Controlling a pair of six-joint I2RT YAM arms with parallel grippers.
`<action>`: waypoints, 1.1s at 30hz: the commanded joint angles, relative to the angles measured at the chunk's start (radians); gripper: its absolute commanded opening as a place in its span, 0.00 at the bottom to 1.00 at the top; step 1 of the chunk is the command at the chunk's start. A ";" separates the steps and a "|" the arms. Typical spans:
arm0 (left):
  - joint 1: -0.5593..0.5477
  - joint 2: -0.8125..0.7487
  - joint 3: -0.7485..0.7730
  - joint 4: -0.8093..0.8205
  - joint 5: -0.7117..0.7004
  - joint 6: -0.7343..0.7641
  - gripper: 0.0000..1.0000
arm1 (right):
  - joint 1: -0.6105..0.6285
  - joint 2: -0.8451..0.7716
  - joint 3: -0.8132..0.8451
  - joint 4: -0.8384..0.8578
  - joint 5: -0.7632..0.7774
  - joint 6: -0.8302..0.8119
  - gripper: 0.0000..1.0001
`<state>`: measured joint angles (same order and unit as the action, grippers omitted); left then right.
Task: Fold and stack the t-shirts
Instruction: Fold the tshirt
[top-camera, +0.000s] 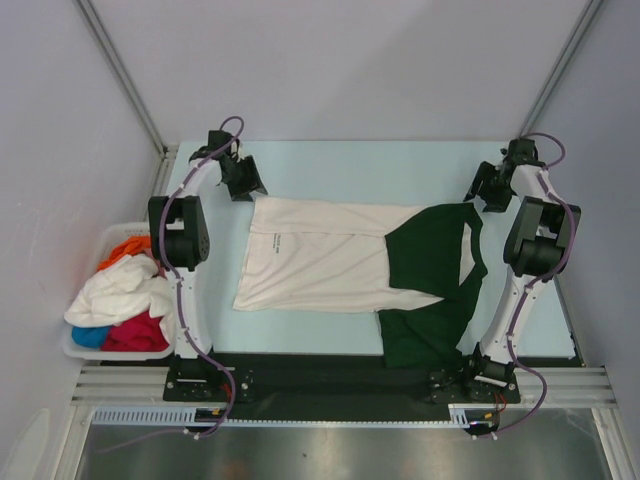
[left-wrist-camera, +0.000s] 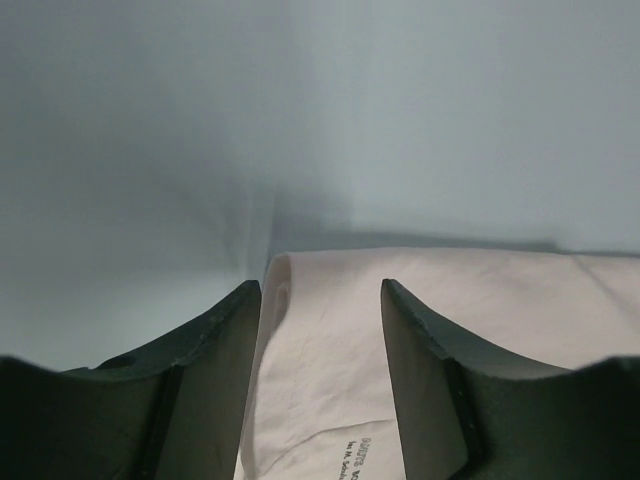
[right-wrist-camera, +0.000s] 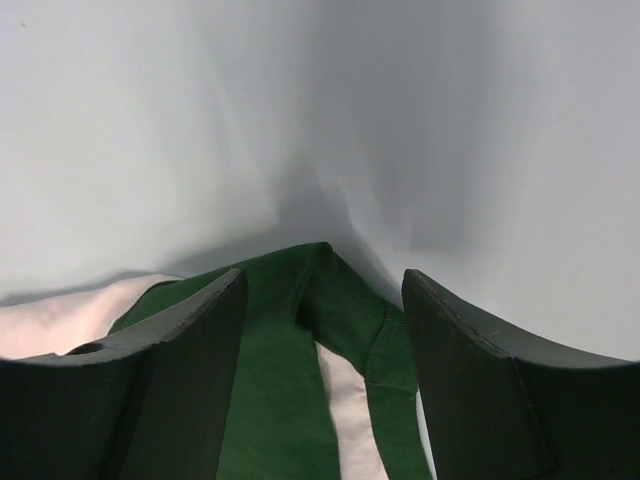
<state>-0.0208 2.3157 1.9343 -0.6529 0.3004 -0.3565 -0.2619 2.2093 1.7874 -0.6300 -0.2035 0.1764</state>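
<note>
Jaws gape by the t-shirt (top-camera: 320, 255), its print unreadable.

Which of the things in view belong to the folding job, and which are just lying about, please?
Part of the job:
cream-white t-shirt with dark green sleeves, partly folded
heap of white, orange, red and blue t-shirts

Just there:
white plastic basket, holding the heap
pale blue table, under the partly folded shirt
</note>
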 joint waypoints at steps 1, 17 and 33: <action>0.004 0.030 0.046 0.006 0.020 0.030 0.57 | -0.007 0.009 0.012 0.015 -0.023 -0.049 0.69; 0.004 0.070 0.051 0.009 0.045 0.010 0.39 | 0.001 0.067 0.079 -0.019 -0.062 -0.115 0.71; 0.004 0.074 0.054 0.018 0.089 -0.010 0.44 | -0.042 0.041 0.000 0.007 -0.223 -0.083 0.62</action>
<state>-0.0208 2.3798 1.9587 -0.6445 0.3737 -0.3668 -0.2852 2.2688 1.8126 -0.6422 -0.3664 0.0799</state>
